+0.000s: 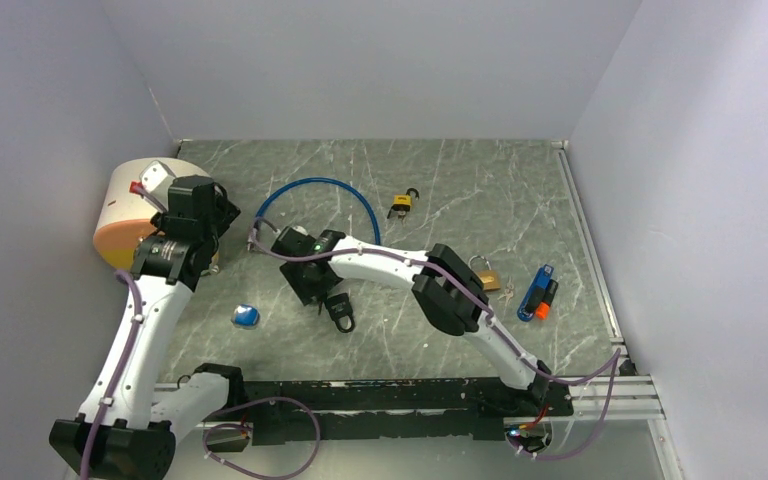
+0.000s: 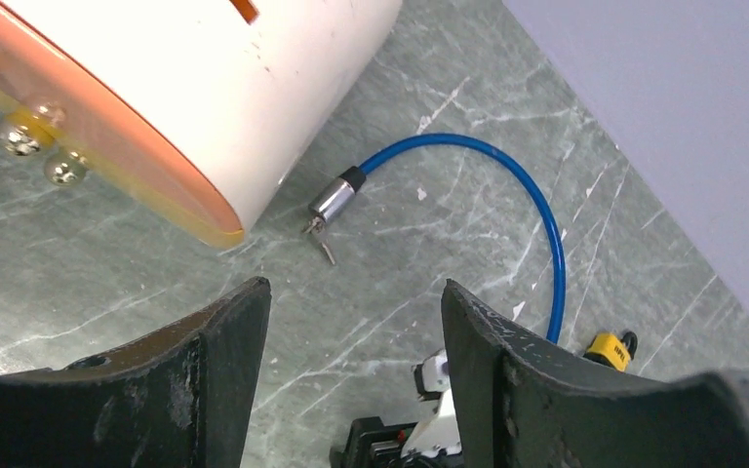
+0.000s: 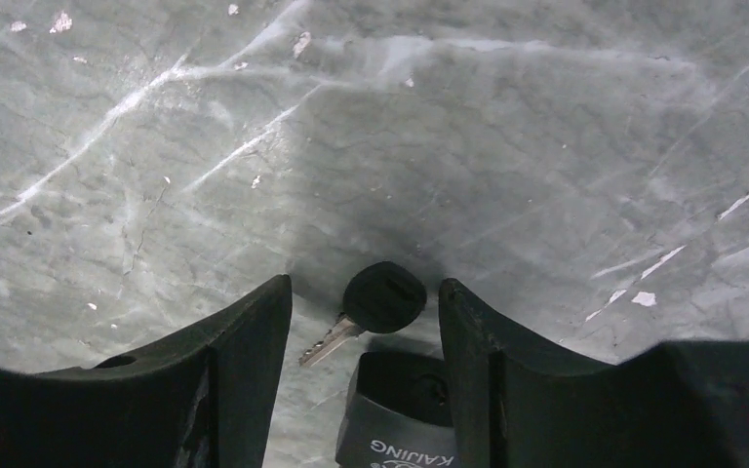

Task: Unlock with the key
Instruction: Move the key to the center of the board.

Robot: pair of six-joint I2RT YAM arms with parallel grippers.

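A key with a round black head (image 3: 383, 296) and a silver blade lies flat on the marble table, just behind and to the left of a black padlock (image 3: 400, 414) marked KAIJING. My right gripper (image 3: 363, 291) is open, its fingers straddling the key and the padlock's end without touching them. From above, the right gripper (image 1: 326, 296) sits low over the black padlock (image 1: 341, 313). My left gripper (image 2: 353, 288) is open and empty, held above the table at the far left (image 1: 218, 212).
A blue cable lock (image 1: 317, 192) with a silver end and small keys (image 2: 330, 202) lies beside a white and orange cylinder (image 1: 125, 215). A yellow padlock (image 1: 401, 204), a brass padlock (image 1: 486, 277), a blue and orange item (image 1: 538, 293) and a small blue object (image 1: 246, 316) lie around.
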